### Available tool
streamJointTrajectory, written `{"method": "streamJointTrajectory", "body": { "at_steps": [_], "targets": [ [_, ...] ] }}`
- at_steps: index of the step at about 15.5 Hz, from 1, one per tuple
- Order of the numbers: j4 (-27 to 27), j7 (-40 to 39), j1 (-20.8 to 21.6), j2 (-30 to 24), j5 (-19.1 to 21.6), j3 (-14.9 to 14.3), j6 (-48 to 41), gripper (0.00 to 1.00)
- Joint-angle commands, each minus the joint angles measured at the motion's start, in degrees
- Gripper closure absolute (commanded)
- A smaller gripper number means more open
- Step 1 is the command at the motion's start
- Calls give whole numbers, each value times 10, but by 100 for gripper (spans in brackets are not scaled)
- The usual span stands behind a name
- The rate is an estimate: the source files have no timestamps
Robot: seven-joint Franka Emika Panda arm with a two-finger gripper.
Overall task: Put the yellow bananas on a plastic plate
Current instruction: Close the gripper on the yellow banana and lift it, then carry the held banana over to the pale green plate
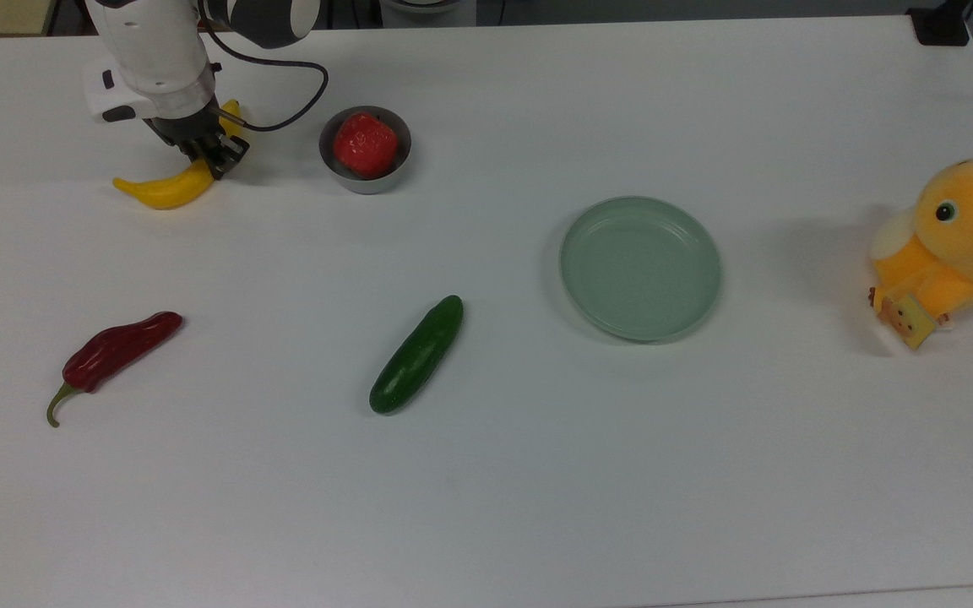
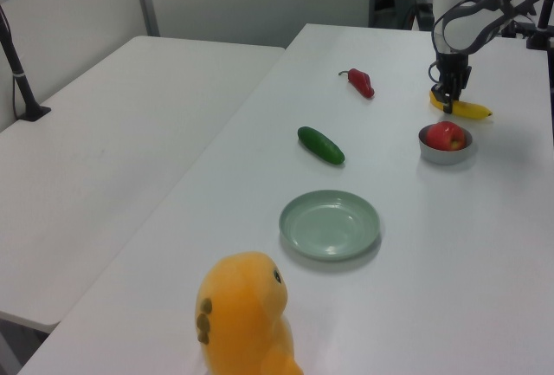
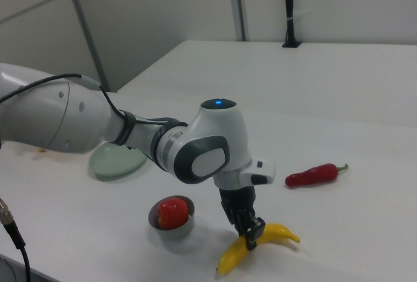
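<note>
In the right view, nearest the camera, the hand [image 3: 250, 235] stands straight down on the yellow bananas [image 3: 257, 245], a single curved fruit lying flat on the white bench [image 3: 365, 230]. Its two fingers straddle the fruit near the middle and appear to pinch it across the narrow width, though the contact itself is partly hidden by the fingers. The banana has not left the bench.

The step in hand is securing that grip before lifting. To do it well, the pinch should sit at the middle of the curve so the ends do not swing down, and it should be firm, since the smooth skin looks likely to slip. The lift should go straight up and high enough to pass over the small grey bowl [image 3: 172, 218] with the red fruit [image 3: 174, 211], which stands just beside the banana on the way.

Farther off, the red chili pepper [image 1: 117, 350] and the dark green cucumber [image 1: 417, 353] lie well apart from the route in the top view. The plastic plate [image 1: 640, 268] lies beyond the bowl, bare inside, well apart from the banana; the carry should end over its middle, low, with the fruit laid inside the rim. The yellow plush toy [image 1: 953, 243] sits beyond the plate.
</note>
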Motion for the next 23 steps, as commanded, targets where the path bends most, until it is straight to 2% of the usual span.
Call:
{"method": "streamJointTrajectory", "body": {
  "at_steps": [1, 8, 12, 14, 19, 21, 23],
  "targets": [
    [8, 1, -2, -1, 3, 4, 10, 96],
    [37, 4, -2, -5, 19, 7, 6, 95],
    [78, 10, -2, -7, 41, 34, -18, 95],
    [112, 26, -2, -7, 62, 59, -46, 95],
    [170, 79, 1, -7, 79, 124, -72, 94],
    [199, 103, 2, -6, 96, 167, -72, 94],
    [205, 120, 6, -2, 99, 198, -70, 93]
  ]
}}
